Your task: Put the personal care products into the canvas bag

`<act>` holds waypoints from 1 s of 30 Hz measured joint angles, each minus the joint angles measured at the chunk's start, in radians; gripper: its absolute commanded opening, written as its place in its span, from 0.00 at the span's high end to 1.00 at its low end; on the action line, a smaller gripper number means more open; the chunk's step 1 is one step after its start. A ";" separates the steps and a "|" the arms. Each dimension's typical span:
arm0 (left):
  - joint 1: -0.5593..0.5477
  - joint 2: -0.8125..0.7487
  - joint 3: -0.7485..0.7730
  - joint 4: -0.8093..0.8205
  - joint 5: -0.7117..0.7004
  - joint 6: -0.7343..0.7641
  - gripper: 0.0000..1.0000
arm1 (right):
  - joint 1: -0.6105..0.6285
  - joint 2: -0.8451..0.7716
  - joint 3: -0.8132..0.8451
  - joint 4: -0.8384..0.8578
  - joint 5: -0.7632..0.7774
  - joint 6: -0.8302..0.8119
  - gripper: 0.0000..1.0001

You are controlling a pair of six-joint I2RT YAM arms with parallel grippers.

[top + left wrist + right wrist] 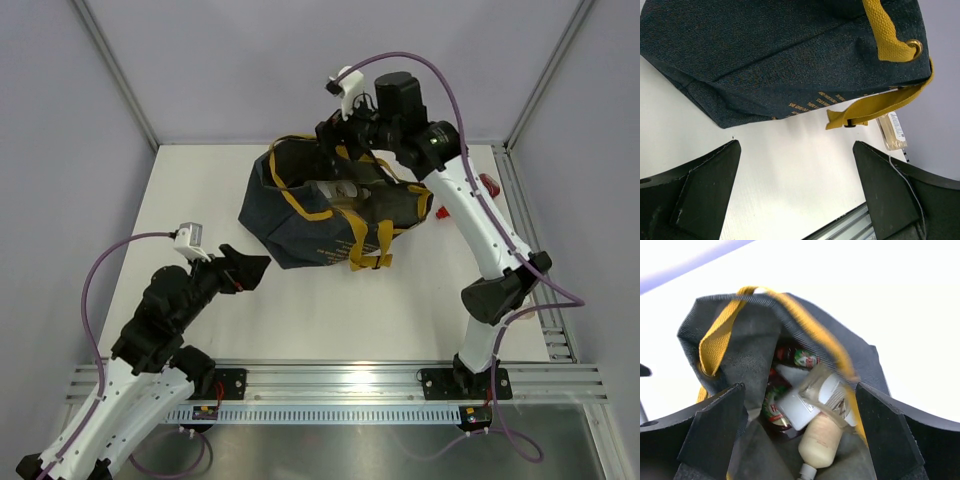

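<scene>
Your right hand [800, 390] hangs above the open mouth of the canvas bag [750, 345], its fingers spread wide, nothing pinched between them and neither one touching the fabric. Looking down past it, you see what the bag holds: pale bottles [821, 440] lying on top, one of them blurred, and dark red bottles [790, 357] tucked deeper beneath. The bag slumps on the far half of the table [190, 200], with its mustard straps [368, 245] spilling over the near side. Your left hand [795, 150] is just as wide open and holds nothing (it sits well above the table, near the bag's left corner but clear of it). In the left wrist view, beyond the bag's strap, one more pale item [892, 131] lies outside the bag.
</scene>
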 measured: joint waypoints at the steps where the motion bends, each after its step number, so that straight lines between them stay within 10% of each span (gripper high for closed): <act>1: 0.000 0.000 0.000 -0.001 0.000 0.000 0.01 | -0.011 -0.010 0.000 0.005 -0.019 0.016 0.00; 14: 0.000 -0.071 0.000 -0.027 -0.051 0.002 0.01 | -0.584 -0.307 -0.410 0.176 0.077 0.454 0.01; 30: 0.000 -0.007 0.000 -0.024 -0.050 0.001 0.01 | -0.784 0.317 -0.319 -0.061 0.277 0.806 0.01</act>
